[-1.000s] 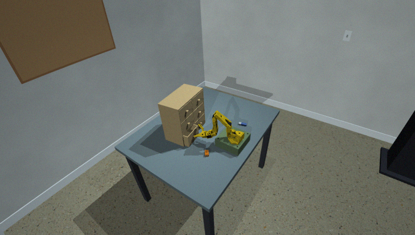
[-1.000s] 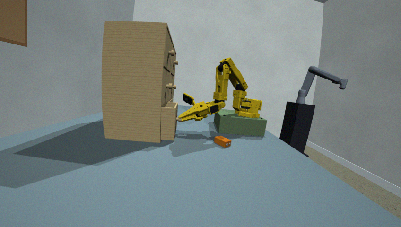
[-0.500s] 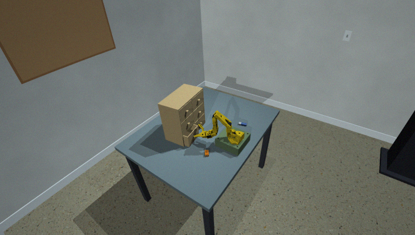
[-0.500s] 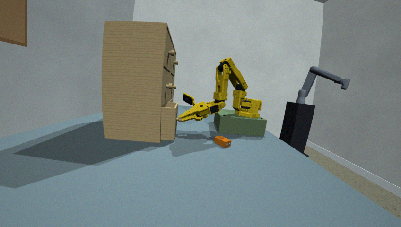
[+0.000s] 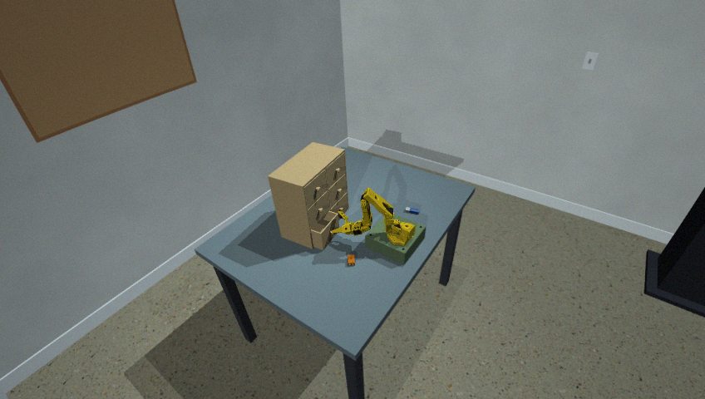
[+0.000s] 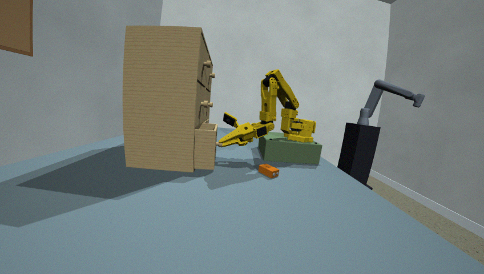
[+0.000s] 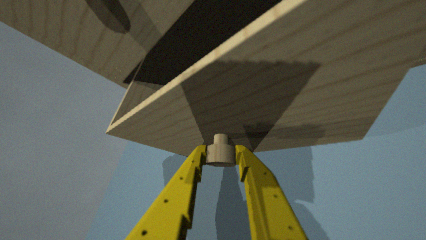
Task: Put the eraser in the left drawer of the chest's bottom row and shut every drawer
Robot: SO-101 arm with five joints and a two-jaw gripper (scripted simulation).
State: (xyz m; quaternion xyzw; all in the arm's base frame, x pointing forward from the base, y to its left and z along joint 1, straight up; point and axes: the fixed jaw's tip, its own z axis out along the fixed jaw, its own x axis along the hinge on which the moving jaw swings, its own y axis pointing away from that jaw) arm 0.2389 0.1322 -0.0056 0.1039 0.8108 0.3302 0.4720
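The yellow gripper (image 5: 334, 230) (image 6: 219, 144) (image 7: 221, 154) grips a round wooden knob (image 6: 219, 144) (image 7: 220, 154); the blue-grey rectangular table (image 5: 316, 296) (image 6: 237, 217) has grey walls (image 5: 257, 74) (image 6: 271, 40) towards ten and one o'clock.

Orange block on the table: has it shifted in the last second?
No. The orange block shows no visible shift against the green base in either view.
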